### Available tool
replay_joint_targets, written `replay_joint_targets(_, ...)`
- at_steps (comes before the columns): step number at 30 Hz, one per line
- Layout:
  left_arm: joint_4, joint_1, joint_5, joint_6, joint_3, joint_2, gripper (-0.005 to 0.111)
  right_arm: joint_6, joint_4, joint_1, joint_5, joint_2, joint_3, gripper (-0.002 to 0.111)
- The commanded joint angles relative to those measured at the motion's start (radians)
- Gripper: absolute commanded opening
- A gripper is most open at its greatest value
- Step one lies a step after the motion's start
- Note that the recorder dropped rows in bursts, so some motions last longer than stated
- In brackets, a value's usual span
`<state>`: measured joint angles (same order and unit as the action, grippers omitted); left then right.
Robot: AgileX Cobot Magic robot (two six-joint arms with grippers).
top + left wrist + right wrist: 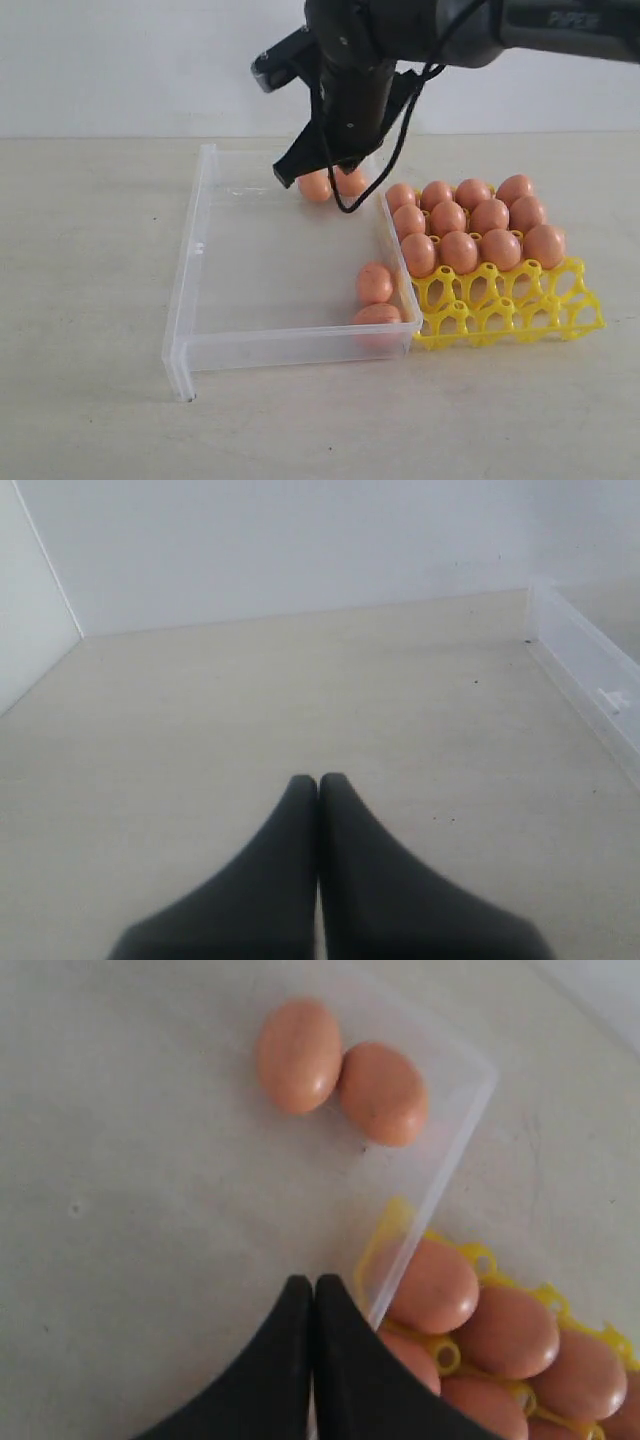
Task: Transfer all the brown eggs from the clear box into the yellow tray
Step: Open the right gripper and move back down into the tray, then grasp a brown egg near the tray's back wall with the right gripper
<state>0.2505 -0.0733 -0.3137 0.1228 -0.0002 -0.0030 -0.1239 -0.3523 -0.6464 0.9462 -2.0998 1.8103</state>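
The right hand (315, 1283) hangs with its fingers pressed together on nothing, just short of two brown eggs (298, 1055) that lie touching in the corner of the clear box (445, 1140). I'd say it should part first, then straddle one egg alone. Beside the hand, past the box wall, the yellow tray (520, 318) has empty cups.

Surface: a pale beige table (90, 400), matte, with a faint grain.
Left of centre: the clear box (290, 347) sits flat on the table, its long sides running front to back (the small tab leg stands at its near left corner).
Right: the yellow tray (500, 318) lies flat, close against the box's right wall.
Elsewhere: bare tabletop left of the box and in front of both.
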Motion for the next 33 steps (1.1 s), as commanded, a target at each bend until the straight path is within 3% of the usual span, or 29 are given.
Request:
replay_joint_targets(1,0.002,0.004,0.003,0.004,0.0,0.003,-0.004,0.103,0.051,0.0,0.075,-0.092,0.145,0.001)
replay_joint_targets(4,0.002,0.004,0.003,0.004,0.0,0.003,-0.004,0.135,0.099,0.0,0.04,-0.146,0.219,0.017)
replay_joint_targets(8,0.002,0.004,0.003,0.004,0.0,0.003,-0.004,0.104,0.12,0.0,-0.025,-0.209,0.264,0.059)
replay_joint_targets(10,0.002,0.004,0.003,0.004,0.0,0.003,-0.004,0.023,0.105,0.0,-0.071,-0.229,0.265,0.072)
replay_joint_targets(14,0.002,0.004,0.003,0.004,0.0,0.003,-0.004,-0.149,0.033,0.0,-0.137,-0.268,0.265,0.071)
replay_joint_targets(21,0.002,0.004,0.003,0.004,0.0,0.003,-0.004,-0.182,0.008,0.0,-0.253,-0.318,0.265,0.055)
replay_joint_targets(33,0.002,0.004,0.003,0.004,0.0,0.003,-0.004,-0.234,-0.157,0.0,-0.266,-0.356,0.265,0.055)
